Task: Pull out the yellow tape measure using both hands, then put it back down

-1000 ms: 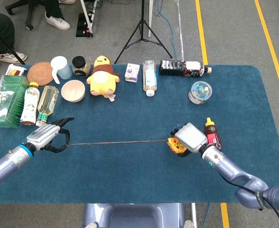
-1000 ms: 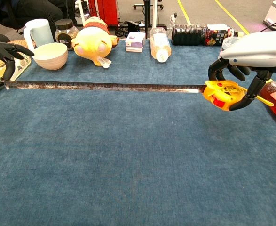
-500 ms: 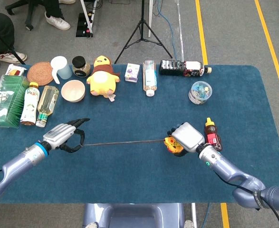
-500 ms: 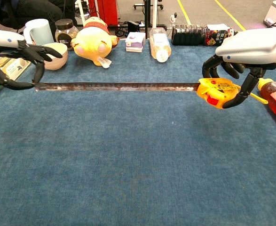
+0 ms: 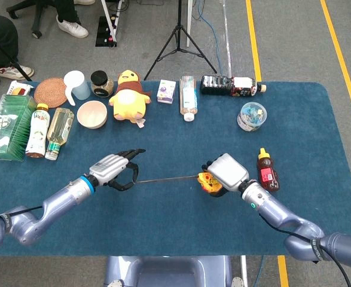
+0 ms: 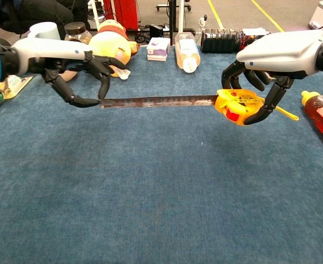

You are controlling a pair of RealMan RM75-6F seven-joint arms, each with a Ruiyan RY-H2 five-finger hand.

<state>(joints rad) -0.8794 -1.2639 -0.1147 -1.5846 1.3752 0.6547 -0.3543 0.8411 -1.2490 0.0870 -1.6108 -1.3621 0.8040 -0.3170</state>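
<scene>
The yellow tape measure (image 5: 210,182) (image 6: 236,106) hangs just above the blue table, gripped from above by my right hand (image 5: 225,172) (image 6: 271,60). Its worn metal blade (image 5: 166,178) (image 6: 158,101) runs out leftward, level over the cloth. My left hand (image 5: 114,169) (image 6: 76,69) pinches the blade's free end between thumb and a finger, the other fingers spread. The two hands stand a short blade length apart near the table's middle.
A red sauce bottle (image 5: 265,169) (image 6: 321,112) lies just right of my right hand. Along the far edge stand a plush duck (image 5: 129,95), a bowl (image 5: 92,113), a mug (image 5: 76,84), bottles (image 5: 188,95) and a tub (image 5: 252,115). Bottles (image 5: 48,130) lie at the left.
My left hand has travelled right with the blade's end, and my right hand has shifted a little left with the case. The exposed blade is much shorter than a second ago.
</scene>
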